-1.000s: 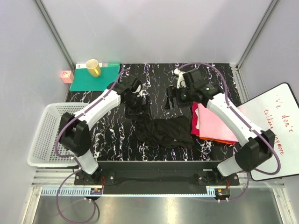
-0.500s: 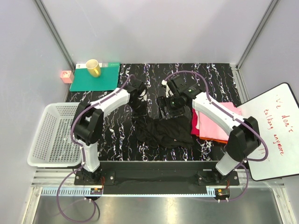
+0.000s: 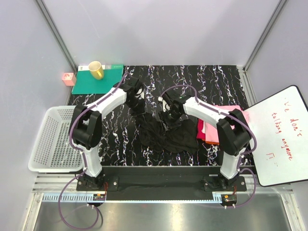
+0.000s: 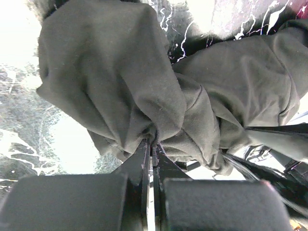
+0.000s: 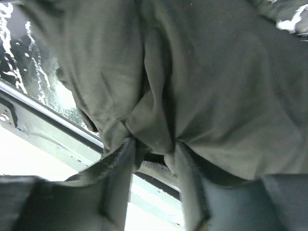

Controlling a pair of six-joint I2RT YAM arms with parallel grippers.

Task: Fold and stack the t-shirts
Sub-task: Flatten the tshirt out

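The black t-shirt (image 3: 179,138) lies crumpled on the dark marbled table (image 3: 216,86), between the two arms. My left gripper (image 3: 140,109) is at the shirt's far left corner. In the left wrist view it (image 4: 153,143) is shut on a bunched fold of the black t-shirt (image 4: 120,77). My right gripper (image 3: 168,119) is at the shirt's far middle edge. In the right wrist view its fingers (image 5: 126,149) stand apart on either side of a fold of the black t-shirt (image 5: 216,86), with a gap still showing at the right gripper (image 5: 154,148). Folded pink, red and orange t-shirts (image 3: 213,129) are stacked to the right.
A white basket (image 3: 50,139) stands at the left edge. At the back left a green mat (image 3: 91,84) carries a yellow cup (image 3: 96,70), with a small pink box (image 3: 69,78) beside it. A whiteboard (image 3: 281,137) leans at the right.
My left gripper has closed on the shirt's far left corner. The right arm swung left from beside the folded stack and came down onto the shirt, its jaws narrowing around a fold.
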